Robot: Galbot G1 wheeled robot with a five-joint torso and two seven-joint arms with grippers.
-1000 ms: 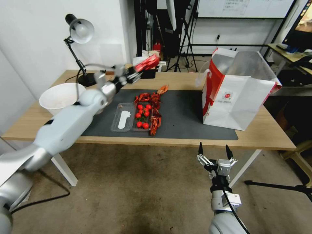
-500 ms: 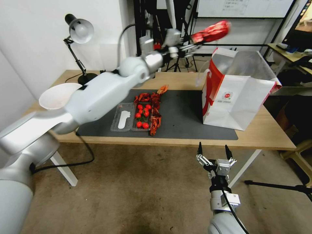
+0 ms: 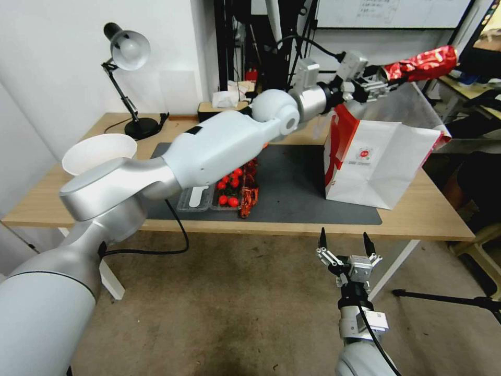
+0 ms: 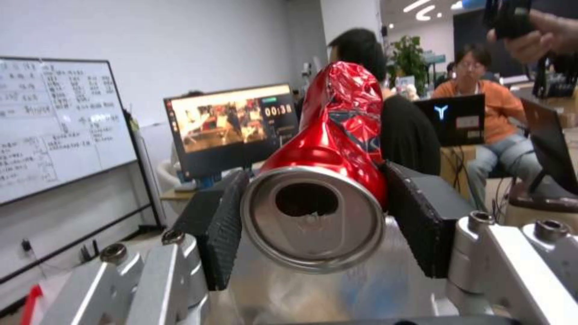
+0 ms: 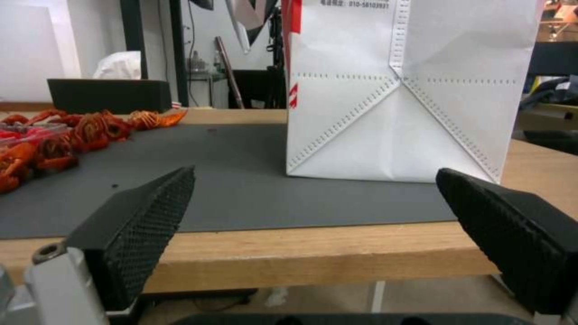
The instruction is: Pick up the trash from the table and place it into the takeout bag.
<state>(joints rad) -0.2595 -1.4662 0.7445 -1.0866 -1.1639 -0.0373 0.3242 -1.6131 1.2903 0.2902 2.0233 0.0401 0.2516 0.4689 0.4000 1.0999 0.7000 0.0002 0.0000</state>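
My left gripper (image 3: 383, 79) is shut on a crushed red can (image 3: 424, 61), held high over the open top of the takeout bag (image 3: 381, 156). The left wrist view shows the can (image 4: 334, 135) clamped between the black pads (image 4: 220, 225) of the left gripper (image 4: 313, 180), its opened end towards the camera. The white bag with red sides stands on the right end of the table (image 3: 428, 211). A white bowl (image 3: 99, 151) sits at the table's left end. My right gripper (image 3: 343, 243) is open just in front of the table's front edge, facing the bag (image 5: 403, 90).
On the dark grey mat (image 3: 297, 183) lie a clear tray of cherry tomatoes (image 3: 229, 190) and red crayfish shells (image 3: 249, 196). A desk lamp (image 3: 128, 52) and a dark tissue box (image 3: 224, 107) stand along the back edge. A tripod leg (image 3: 443, 298) lies on the floor at right.
My left arm has swung up and to the right with the can, from the table's back left to above the bag's mouth. The right arm has stayed still.
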